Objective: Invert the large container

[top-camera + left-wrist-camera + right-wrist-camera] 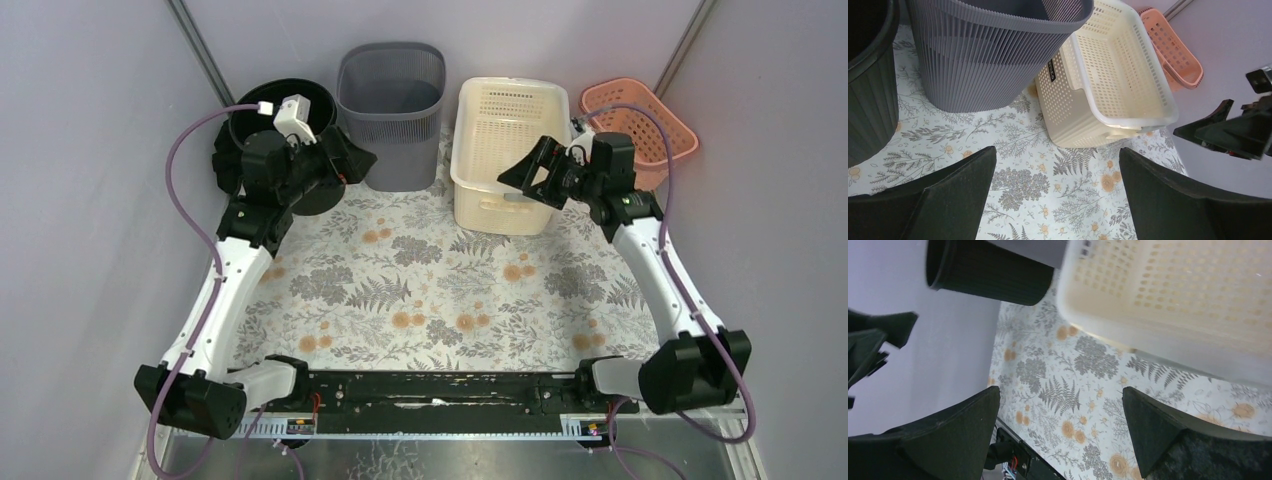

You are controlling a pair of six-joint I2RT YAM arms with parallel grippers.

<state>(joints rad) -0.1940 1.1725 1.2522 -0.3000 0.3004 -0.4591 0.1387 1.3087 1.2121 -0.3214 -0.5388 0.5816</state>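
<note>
The widest container here is a cream perforated basket (490,210), upright on the flowered mat at the back, right of centre. It also shows at the top of the left wrist view (1073,115) and the right wrist view (1173,285). My right gripper (520,165) hangs open over the basket's near right corner, with nothing between its fingers (1060,392). My left gripper (355,165) is open too and holds nothing. It sits between the black bin and the grey bin and faces the basket across the mat (1058,155).
A grey ribbed bin (390,130) stands just left of the basket. A black round bin (290,95) sits at the back left, partly behind my left arm. A pink basket (650,120) leans at the back right. Purple walls close in on both sides.
</note>
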